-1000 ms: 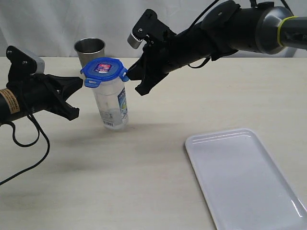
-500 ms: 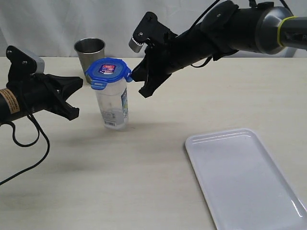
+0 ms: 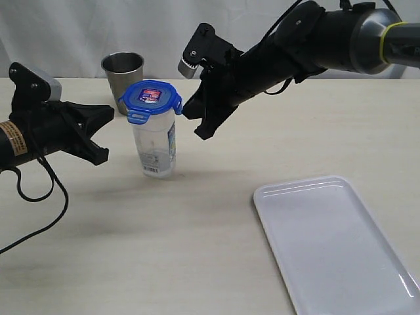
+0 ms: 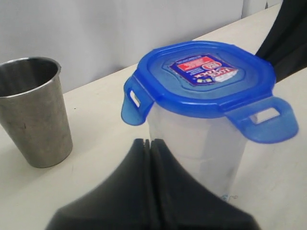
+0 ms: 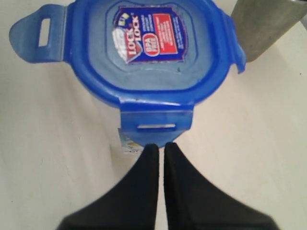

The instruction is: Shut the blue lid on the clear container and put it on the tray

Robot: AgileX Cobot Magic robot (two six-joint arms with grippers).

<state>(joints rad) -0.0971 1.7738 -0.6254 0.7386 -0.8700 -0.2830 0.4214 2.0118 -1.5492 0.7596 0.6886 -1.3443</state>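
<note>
Entry: sticker on the blue lid, red and blue, reads "LOCK LOCK" in white letters; its finer print is illegible. White label near the base of the clear container: too small to read. Tan label on left arm: illegible

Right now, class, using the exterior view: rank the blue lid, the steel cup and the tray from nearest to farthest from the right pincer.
1. Blue lid, on top of the clear container, just beside the right pincer.
2. Steel cup, behind the container, further left.
3. Tray, at the front right.
</note>
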